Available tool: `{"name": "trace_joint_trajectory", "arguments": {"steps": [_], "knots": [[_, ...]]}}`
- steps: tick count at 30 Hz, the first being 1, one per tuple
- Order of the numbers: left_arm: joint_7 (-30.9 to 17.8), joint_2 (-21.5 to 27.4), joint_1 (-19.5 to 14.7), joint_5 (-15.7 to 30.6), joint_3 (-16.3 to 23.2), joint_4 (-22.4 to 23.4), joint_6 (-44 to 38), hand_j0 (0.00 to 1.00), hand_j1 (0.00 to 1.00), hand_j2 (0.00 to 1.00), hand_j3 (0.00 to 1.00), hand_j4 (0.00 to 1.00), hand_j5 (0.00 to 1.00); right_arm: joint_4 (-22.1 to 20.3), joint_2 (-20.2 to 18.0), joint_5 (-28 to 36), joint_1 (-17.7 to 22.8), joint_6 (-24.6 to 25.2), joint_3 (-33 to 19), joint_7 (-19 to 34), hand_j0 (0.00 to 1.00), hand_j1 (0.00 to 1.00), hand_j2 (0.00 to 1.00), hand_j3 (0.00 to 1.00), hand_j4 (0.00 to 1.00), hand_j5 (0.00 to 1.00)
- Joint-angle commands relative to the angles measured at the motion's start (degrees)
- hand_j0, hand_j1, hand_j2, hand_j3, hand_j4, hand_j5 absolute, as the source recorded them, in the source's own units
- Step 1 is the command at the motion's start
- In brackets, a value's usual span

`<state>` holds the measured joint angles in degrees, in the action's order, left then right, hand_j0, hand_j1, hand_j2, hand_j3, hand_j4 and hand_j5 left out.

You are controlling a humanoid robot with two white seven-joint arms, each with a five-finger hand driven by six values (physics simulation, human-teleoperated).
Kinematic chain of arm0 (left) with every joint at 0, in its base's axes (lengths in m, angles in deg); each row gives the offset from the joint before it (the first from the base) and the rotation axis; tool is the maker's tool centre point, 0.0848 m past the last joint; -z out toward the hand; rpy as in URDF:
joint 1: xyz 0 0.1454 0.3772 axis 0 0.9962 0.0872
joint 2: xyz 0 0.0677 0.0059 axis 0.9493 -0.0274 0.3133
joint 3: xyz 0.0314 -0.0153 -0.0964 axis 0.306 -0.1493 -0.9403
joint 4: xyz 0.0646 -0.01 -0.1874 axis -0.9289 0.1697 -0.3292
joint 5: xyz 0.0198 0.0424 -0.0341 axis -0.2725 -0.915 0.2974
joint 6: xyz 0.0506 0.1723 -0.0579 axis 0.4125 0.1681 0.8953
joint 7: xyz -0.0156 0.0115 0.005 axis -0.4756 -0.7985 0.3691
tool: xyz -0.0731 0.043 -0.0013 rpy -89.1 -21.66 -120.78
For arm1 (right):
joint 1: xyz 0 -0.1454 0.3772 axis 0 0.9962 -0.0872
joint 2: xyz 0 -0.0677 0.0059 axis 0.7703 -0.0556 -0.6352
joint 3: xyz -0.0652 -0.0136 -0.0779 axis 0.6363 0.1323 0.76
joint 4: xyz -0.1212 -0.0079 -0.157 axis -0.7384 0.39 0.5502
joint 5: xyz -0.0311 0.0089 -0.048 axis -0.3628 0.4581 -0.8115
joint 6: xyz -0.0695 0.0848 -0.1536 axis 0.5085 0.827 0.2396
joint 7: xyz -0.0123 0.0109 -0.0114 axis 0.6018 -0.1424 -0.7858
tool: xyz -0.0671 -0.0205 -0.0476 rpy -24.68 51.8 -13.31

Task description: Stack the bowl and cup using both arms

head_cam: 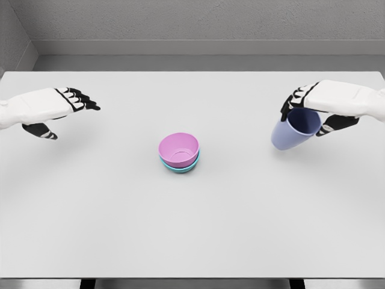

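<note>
Head view: right hand (pixel 328 108) fingers clasp smooth blue cup (pixel 293 132), tilted, three o'clock of nested pink bowl (pixel 178 149); left hand (pixel 51 108) fingers spread, nine o'clock.

Right hand (pixel 337 105) grips a tilted blue cup (pixel 293 130) — pink bowl (pixel 178 149) nested in teal bowl (pixel 180 168) mid-table.

place: bare simulated test room, not a home or kitchen | evidence: flat rendered look, plain white tabletop (pixel 192 229) spreading under and between both hands | backdrop: featureless grey wall (pixel 198 21) beyond the hands, grey floor strip at its foot | furnishing: dark table legs (pixel 88 283) at the near edge
</note>
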<state>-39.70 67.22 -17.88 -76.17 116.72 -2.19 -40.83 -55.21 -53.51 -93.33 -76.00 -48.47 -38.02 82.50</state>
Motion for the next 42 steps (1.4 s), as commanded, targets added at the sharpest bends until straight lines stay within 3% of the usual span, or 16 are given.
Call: {"name": "trace_joint_trajectory", "arguments": {"steps": [1, 42], "knots": [[0.03, 0.08, 0.00, 0.30, -0.03, 0.00, -0.11, 1.00, 1.00, 1.00, 1.00, 1.00, 1.00, -0.03, 0.58, 0.30, -0.09, 0.13, -0.04, -0.03, 0.57, 0.57, 0.57, 0.57, 0.57, 0.57], [-0.23, 0.08, 0.00, 0.21, -0.29, 0.09, -0.11, 1.00, 1.00, 1.00, 1.00, 1.00, 1.00, -3.98, 7.61, 0.30, -4.66, 0.13, 0.14, -0.03, 0.57, 0.57, 0.57, 0.57, 0.57, 0.57]]}}
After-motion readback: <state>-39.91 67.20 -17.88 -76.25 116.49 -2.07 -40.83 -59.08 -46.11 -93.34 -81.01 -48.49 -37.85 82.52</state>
